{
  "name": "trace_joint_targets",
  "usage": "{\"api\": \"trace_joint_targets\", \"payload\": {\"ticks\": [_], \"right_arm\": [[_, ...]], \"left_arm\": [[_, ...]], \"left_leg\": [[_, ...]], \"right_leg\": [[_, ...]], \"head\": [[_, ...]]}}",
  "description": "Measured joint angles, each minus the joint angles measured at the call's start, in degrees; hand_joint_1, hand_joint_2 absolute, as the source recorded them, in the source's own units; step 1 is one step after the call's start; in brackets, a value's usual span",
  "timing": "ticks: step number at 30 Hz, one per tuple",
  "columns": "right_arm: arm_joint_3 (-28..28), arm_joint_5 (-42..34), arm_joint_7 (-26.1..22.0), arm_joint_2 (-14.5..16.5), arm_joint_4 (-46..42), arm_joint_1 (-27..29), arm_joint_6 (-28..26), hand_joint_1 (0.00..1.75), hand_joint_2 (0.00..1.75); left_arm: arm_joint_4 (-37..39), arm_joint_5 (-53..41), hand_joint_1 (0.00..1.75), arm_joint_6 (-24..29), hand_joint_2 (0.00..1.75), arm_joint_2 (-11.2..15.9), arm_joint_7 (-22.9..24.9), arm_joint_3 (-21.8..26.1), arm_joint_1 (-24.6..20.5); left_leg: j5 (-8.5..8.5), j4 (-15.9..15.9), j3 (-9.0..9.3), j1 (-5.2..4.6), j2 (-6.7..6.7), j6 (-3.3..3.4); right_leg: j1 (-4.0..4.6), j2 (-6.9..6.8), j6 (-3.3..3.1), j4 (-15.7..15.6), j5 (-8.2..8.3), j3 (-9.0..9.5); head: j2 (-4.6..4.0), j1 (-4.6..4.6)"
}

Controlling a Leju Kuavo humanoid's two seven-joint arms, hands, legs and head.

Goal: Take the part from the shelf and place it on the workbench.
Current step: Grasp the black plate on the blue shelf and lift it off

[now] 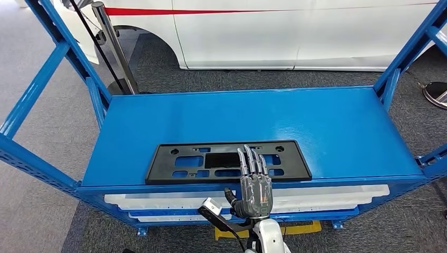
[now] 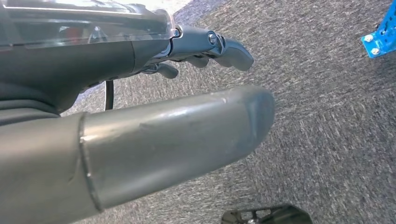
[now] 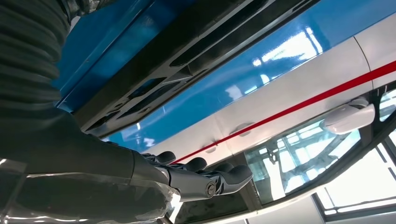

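Fingers (image 1: 252,161) of our right hand (image 1: 255,184) lie flat, apart, over the part (image 1: 227,161) at lower centre, reaching to lift it off the shelf (image 1: 327,126); left hand (image 2: 205,46) hangs slack, holding nothing.

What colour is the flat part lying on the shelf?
The part is black; the head view shows it best, on the blue shelf.

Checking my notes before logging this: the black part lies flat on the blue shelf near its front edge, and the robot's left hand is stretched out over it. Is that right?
One thing is wrong: it is the right hand, not the left, that is stretched out over the black part. The head view shows it. The part does lie flat on the blue shelf near its front edge.
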Motion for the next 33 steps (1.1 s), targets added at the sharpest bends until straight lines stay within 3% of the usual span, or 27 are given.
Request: {"api": "trace_joint_targets", "payload": {"ticks": [2, 4, 7, 9, 12, 13, 14, 15, 18, 20, 23, 25, 28, 29, 30, 33], "right_arm": [[0.01, -0.05, 0.00, 0.00, -0.01, 0.00, 0.00, 0.00, 1.75], [0.02, -0.06, -0.02, 0.00, -0.02, -0.01, -0.01, 0.00, 1.75], [0.00, -0.09, -0.04, -0.02, -0.03, -0.04, -0.02, 0.00, 1.75], [0.00, -0.11, -0.04, -0.08, -0.03, -0.05, -0.02, 0.00, 1.75], [0.00, -0.20, -0.04, -0.24, -0.02, 0.10, -0.02, 0.00, 1.75], [-0.01, -0.25, -0.04, -0.32, -0.02, 0.24, -0.02, 0.00, 1.75], [-0.01, -0.28, -0.04, -0.38, -0.02, 0.36, -0.02, 0.00, 1.75], [-0.03, -0.29, -0.04, -0.43, -0.02, 0.45, -0.02, 0.00, 1.75], [-0.24, -0.18, 0.00, -0.44, -0.02, 0.53, -0.02, 0.00, 1.75], [-0.48, 0.23, 0.26, -0.38, -0.01, 0.58, -0.02, 0.00, 1.75], [-1.05, 1.09, 1.44, -0.04, 0.21, 0.35, -0.02, 0.00, 1.75], [-1.42, 1.78, 3.07, 0.46, 0.93, -0.61, -0.01, 0.00, 1.75], [-1.93, 2.56, 5.50, 1.21, 3.68, -2.88, 0.00, 0.00, 1.75], [-2.08, 2.66, 6.05, 1.42, 4.82, -3.59, 0.00, 0.00, 1.75], [-2.17, 2.66, 6.40, 1.58, 5.83, -4.28, 0.00, 0.00, 1.75], [-2.27, 2.53, 7.15, 2.20, 8.48, -6.44, 0.00, 0.00, 1.75]], "left_arm": [[0.00, 0.00, 0.00, 0.00, 0.00, 0.04, 0.00, 0.00, -0.04], [0.00, 0.00, 0.00, 0.01, 0.00, 0.07, -0.01, 0.00, -0.14], [0.00, 0.00, 0.00, 0.02, 0.00, 0.11, 0.00, 0.02, -0.04], [0.00, -0.01, 0.00, 0.02, 0.00, 0.12, 0.00, 0.02, -0.06], [0.00, -0.10, 0.00, 0.04, 0.00, 0.14, 0.00, 0.03, -0.12], [0.00, -0.16, 0.00, 0.05, 0.00, 0.16, 0.00, 0.04, -0.10], [0.00, -0.28, 0.00, 0.06, 0.00, 0.18, 0.00, 0.05, -0.09], [0.00, -0.43, 0.00, 0.06, 0.00, 0.18, 0.00, 0.06, -0.09], [0.00, -0.95, 0.00, 0.04, 0.00, 0.17, 0.04, 0.07, -0.13], [0.00, -1.39, 0.00, 0.05, 0.00, 0.19, 0.09, 0.07, -0.16], [0.00, -2.24, 0.00, 0.03, 0.00, 0.22, 0.21, 0.05, -0.27], [0.00, -2.92, 0.00, -0.14, 0.00, 0.24, 0.40, -0.01, -0.42], [0.00, -3.70, 0.00, -0.34, 0.00, 0.26, 0.79, -0.08, -0.59], [0.00, -3.83, 0.00, -0.38, 0.00, 0.27, 0.89, -0.09, -0.60], [0.00, -3.87, 0.00, -0.42, 0.00, 0.27, 0.96, -0.10, -0.60], [0.00, -3.93, 0.00, -0.46, 0.00, 0.34, 1.03, -0.11, -0.69]], "left_leg": [[3.91, -7.96, 3.81, -0.06, 0.00, 0.43], [5.36, -12.98, 6.12, -0.30, -0.05, 0.94], [5.58, -13.97, 6.31, -0.35, -0.08, 1.74], [6.00, -14.45, 6.46, -0.03, 0.03, 2.51], [6.14, -14.60, 6.41, 0.03, 0.18, 3.03], [6.14, -14.59, 6.40, 0.02, 0.20, 3.03], [6.13, -14.57, 6.41, 0.02, 0.20, 3.01], [6.10, -14.55, 6.48, 0.03, 0.17, 2.96], [5.74, -14.23, 6.65, -0.07, 0.05, 2.36], [5.56, -14.06, 6.55, -0.25, 0.04, 1.65], [5.12, -13.79, 6.37, -0.03, 0.07, 0.60], [2.70, -10.10, 4.74, 0.13, 0.08, 0.17], [-1.97, 0.73, -0.30, 0.15, 0.08, -0.16], [-1.96, 2.22, -1.07, 0.14, 0.09, -0.15], [-0.77, 1.37, -0.74, 0.14, 0.09, -0.05], [4.84, -9.66, 4.28, -0.06, 0.10, 0.64]], "right_leg": [[0.10, 0.07, 0.17, 0.14, -0.17, 0.20], [0.30, 0.12, 0.59, 0.29, -0.25, 0.08], [0.32, 0.16, 1.43, 0.28, -0.16, -0.08], [0.25, 0.16, 2.07, 2.30, -1.72, -0.88], [-0.13, 0.12, 2.78, 12.63, -7.10, -5.67], [-0.29, 0.11, 2.95, 15.38, -7.87, -7.00], [-0.44, 0.09, 3.07, 16.17, -7.53, -7.43], [-0.58, 0.07, 3.11, 14.62, -6.08, -6.67], [-0.68, 0.00, 2.75, 3.59, -0.95, -1.25], [-0.43, 0.08, 2.27, 0.60, -0.47, 0.03], [-0.39, 0.14, 1.18, 0.12, -0.21, 0.04], [-0.54, 0.06, 0.42, -0.31, 0.05, 0.17], [-0.20, 0.01, 0.01, -0.32, 0.05, 0.16], [-0.08, 0.02, -0.04, -0.28, 0.03, 0.19], [0.00, 0.04, -0.06, -0.22, 0.00, 0.25], [0.23, 0.17, 0.12, 0.04, -0.22, 0.39]], "head": [[0.00, 0.00], [0.00, 0.01], [0.00, 0.01], [0.00, 0.01], [0.00, 0.02], [0.00, 0.02], [0.00, 0.02], [0.00, 0.02], [0.00, 0.01], [0.00, -0.01], [0.00, -0.01], [0.00, -0.01], [0.00, -0.01], [0.00, -0.01], [0.00, -0.01], [0.00, 0.00]]}}
